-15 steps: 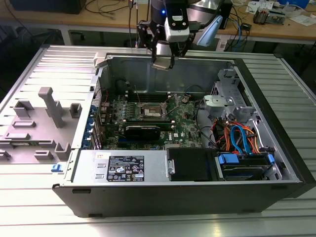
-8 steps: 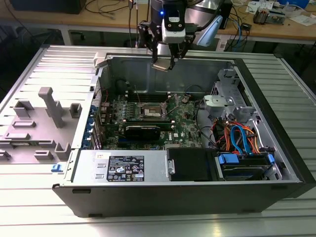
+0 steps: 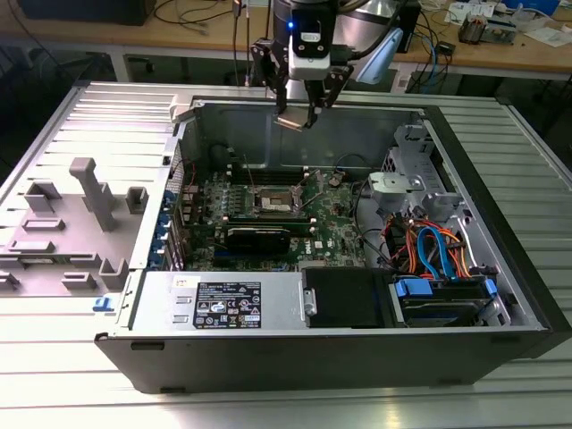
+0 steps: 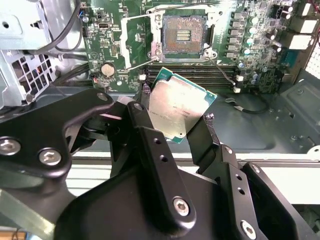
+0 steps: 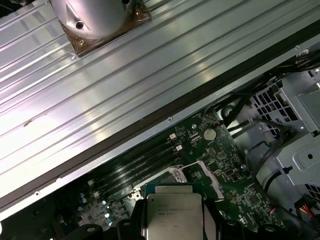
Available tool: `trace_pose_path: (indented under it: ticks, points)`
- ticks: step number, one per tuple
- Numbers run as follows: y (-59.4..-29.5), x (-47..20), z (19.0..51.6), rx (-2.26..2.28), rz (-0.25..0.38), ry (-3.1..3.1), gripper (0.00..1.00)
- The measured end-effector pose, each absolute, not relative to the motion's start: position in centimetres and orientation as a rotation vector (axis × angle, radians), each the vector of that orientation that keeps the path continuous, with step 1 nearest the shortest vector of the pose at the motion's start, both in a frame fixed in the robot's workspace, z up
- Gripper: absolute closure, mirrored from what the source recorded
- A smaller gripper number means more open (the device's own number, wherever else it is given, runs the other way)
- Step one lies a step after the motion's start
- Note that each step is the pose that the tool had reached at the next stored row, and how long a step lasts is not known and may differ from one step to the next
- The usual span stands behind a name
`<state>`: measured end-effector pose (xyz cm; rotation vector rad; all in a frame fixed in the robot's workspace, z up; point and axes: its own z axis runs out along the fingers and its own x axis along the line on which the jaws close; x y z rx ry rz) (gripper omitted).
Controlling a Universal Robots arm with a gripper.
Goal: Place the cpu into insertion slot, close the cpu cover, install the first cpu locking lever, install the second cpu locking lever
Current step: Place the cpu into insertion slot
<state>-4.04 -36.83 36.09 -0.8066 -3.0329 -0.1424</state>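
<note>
One cpu (image 5: 174, 217) in tool (image 3: 298, 114) — one slot (image 4: 183, 34)

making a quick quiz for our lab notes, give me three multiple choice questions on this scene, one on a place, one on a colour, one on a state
1. Where is the cpu?
A) seated in the insertion slot
B) held by the gripper above the case
C) lying flat on the circuit board

2. What colour is the circuit board?
A) red
B) green
C) white

3. What state is the insertion slot in?
A) empty and uncovered
B) cpu seated in it
C) covered over

Answers:
1 B, the jaws clamp the cpu's edges in the second wrist view.
2 B, green shows around the insertion slot in both wrist views.
3 A, its centre shows bare in the second wrist view.
</note>
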Motion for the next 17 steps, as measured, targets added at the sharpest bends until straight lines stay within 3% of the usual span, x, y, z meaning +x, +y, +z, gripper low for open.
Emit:
trace_pose_path:
  ticks: [17]
  points:
    - [-36.87,-4.05,36.06,-0.847,-0.143,-3.023,0.45]
